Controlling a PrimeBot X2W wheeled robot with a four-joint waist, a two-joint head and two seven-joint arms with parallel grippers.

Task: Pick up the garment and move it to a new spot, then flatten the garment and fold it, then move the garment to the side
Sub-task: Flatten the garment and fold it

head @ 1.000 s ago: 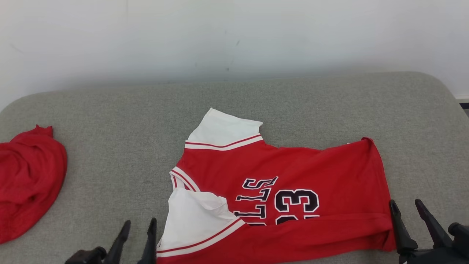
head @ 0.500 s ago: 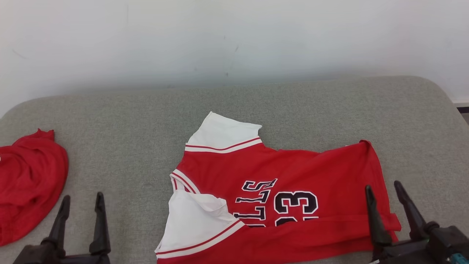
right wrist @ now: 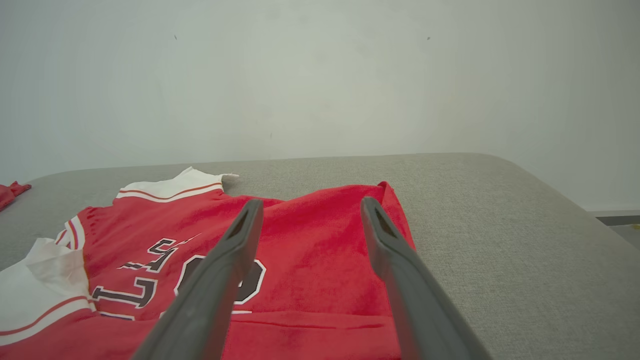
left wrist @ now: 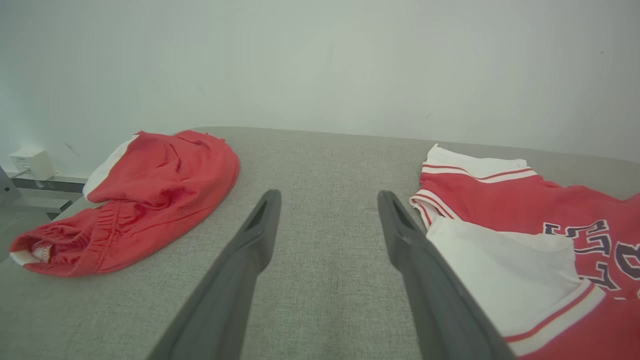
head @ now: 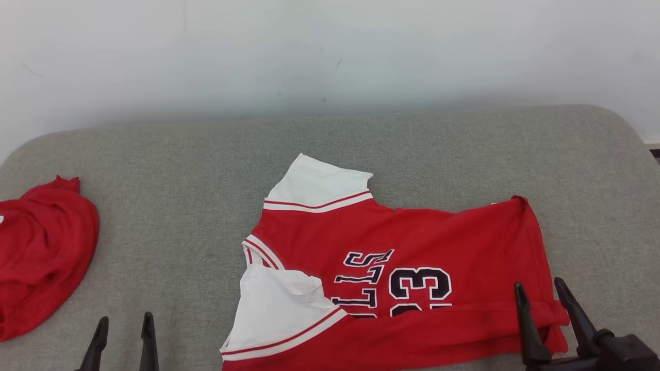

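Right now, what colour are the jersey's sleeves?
The sleeves are white with red stripes; the jersey body is red. Head view shows it best.

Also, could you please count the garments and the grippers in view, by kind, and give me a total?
Garments: 2, the red and white jersey and the crumpled red garment.
Grippers: 2, the left gripper and the right gripper, both open.
Total: 4.
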